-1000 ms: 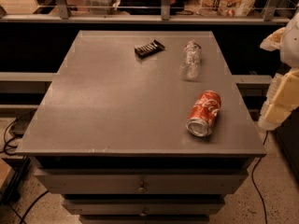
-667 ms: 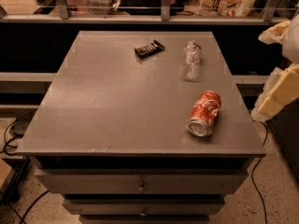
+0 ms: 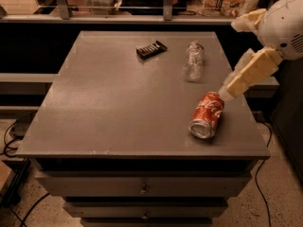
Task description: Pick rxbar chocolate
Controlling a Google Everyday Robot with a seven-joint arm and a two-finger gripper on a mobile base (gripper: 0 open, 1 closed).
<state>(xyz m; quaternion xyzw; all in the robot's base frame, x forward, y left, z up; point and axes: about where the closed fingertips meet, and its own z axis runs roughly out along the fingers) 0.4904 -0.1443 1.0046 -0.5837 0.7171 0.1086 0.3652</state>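
One rxbar chocolate [image 3: 151, 49], flat on the bench [image 3: 104, 108], well behind and left of the red can [image 3: 207, 115]. One clear bottle [image 3: 193, 60], lying behind the can. One pincer [image 3: 225, 94], just beside the can's far end; fully open.

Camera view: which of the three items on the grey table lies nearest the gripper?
The red Coca-Cola can, on its side at the right front; the gripper is by its far end. The clear plastic bottle and black-wrapped bar lie farther back.

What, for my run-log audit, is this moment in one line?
rxbar chocolate: far side of table, ungrasped | gripper: right side, near Coca-Cola can | step: reach pending
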